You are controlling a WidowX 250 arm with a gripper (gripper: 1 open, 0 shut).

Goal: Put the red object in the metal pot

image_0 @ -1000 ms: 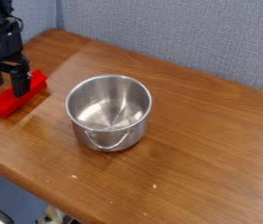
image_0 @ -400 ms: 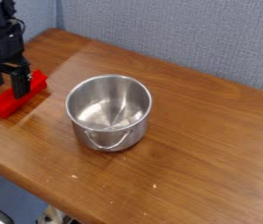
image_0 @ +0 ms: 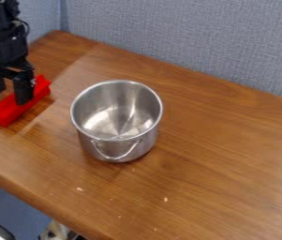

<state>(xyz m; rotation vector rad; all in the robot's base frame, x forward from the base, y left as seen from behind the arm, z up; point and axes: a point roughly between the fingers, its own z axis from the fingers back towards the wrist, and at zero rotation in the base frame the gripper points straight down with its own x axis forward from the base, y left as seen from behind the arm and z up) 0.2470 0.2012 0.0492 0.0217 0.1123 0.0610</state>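
The shiny round stainless-steel pot stands upright and empty, wire handle hanging down. The bright red rectangular block lies flat, left of it, apart.

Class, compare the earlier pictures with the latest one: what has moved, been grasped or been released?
Only the black arm moved, slightly to the right. The black claw stays open, low over the bright red rectangular block at the table's left edge, and the shiny round metal pot sits empty on the wooden table.
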